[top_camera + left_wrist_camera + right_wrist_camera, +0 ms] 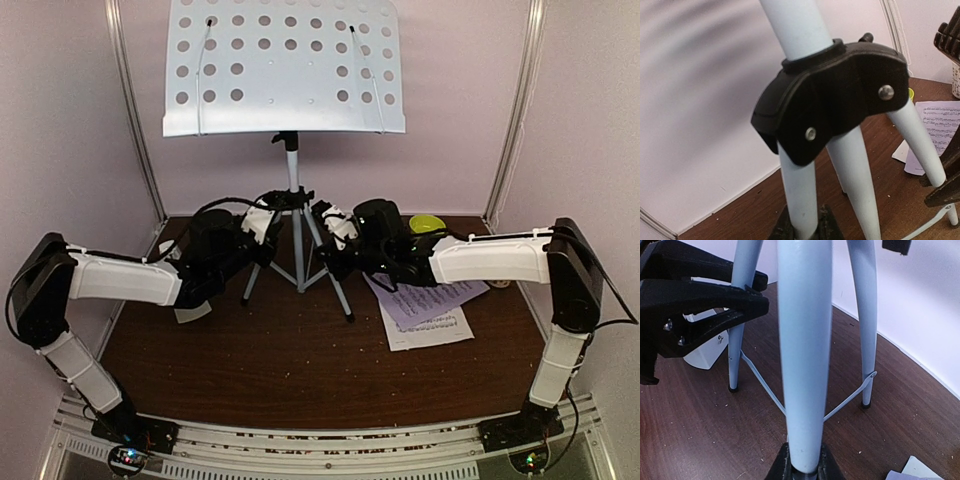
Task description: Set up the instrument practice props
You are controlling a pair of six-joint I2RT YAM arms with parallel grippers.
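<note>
The left gripper is clamped on the left leg of the tripod. Its dark fingers press either side of the pale tube, below the black hub where the three legs join. The right gripper is closed the same way on the right leg, and the tube fills the gap between its fingers. Its wrist view also shows the left gripper's black jaws pinching the other leg. Both hold high on the legs, close under the hub, one on each side of the centre pole. The two feet in view rest on the brown table.

Above the grippers the music stand rises on that pole at the far middle, its pale perforated desk tilted. The sheet-music pages lie flat on the table to the right, just nearer than the right gripper and partly under that arm, one overlapping the other. The metronome sits on the left, mostly hidden beneath the left arm. A yellow-green bowl stands at the far right, behind the right arm
</note>
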